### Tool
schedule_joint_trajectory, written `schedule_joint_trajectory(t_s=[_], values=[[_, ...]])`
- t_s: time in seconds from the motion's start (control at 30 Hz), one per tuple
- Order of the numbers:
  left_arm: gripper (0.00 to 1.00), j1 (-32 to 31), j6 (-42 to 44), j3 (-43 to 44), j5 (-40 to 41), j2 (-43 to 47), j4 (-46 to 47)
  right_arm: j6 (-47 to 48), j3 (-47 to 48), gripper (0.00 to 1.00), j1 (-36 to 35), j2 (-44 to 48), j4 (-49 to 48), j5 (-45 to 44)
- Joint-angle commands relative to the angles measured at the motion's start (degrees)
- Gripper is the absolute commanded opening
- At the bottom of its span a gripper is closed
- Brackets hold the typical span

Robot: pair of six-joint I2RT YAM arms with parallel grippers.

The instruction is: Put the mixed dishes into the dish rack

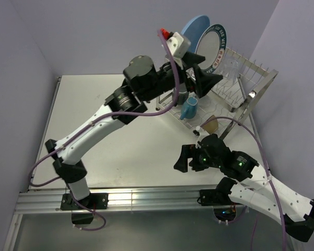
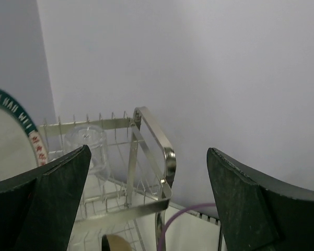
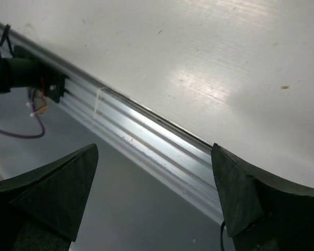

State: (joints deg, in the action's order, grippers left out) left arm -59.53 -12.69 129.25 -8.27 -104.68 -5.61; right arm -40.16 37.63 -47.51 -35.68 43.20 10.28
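Note:
The dish rack (image 1: 240,78) stands at the far right of the table. In its back end a large light-blue plate (image 1: 194,27) and a white plate with a dark lettered rim (image 1: 215,44) stand on edge. A clear glass (image 2: 86,144) sits upside down on the upper tier, next to the white plate (image 2: 10,138). A light-blue cup (image 1: 189,109) sits in the lower tier. My left gripper (image 1: 211,83) hovers open over the rack (image 2: 152,151) with nothing between its fingers. My right gripper (image 1: 182,159) hangs open and empty above the table's near edge.
A round thing with a tan inside (image 1: 211,124) lies at the rack's near end, also low in the left wrist view (image 2: 117,243). The aluminium rail (image 3: 162,146) runs along the table's near edge, with the left arm's base (image 3: 21,73) on it. Purple walls close in behind and right.

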Motion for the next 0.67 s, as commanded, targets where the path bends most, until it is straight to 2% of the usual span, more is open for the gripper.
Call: schedule_joint_trajectory(t_s=[0.0,0.07,0.2,0.23,0.37,0.53,0.63], values=[[0.99,-0.5,1.1,-7.9,7.1,10.9,-1.6,2.5,4.9,0.97,-0.5,0.0,3.0,-9.2],[0.99,-0.5,0.6,-15.2,12.9,17.1,-4.5,3.5,6.8,1.0,-0.5,0.2,5.3,-14.4],[0.99,-0.5,-3.7,-28.4,22.4,28.6,-8.1,3.2,8.0,1.0,-0.5,2.5,5.0,-16.7],[0.99,-0.5,-6.5,-34.3,25.6,31.0,-8.8,3.0,8.7,1.0,-0.5,2.8,5.1,-17.2],[0.99,-0.5,-16.3,-47.5,31.6,45.2,-11.5,2.5,9.4,1.0,-0.5,4.2,4.2,-17.7],[0.99,-0.5,-29.8,-60.8,31.3,55.8,-15.3,-0.1,6.3,1.0,-0.4,8.4,-0.3,-17.3],[0.99,-0.5,-36.1,-66.2,29.9,58.2,-17.8,-1.8,5.4,1.0,-0.5,9.0,-3.0,-17.1]])
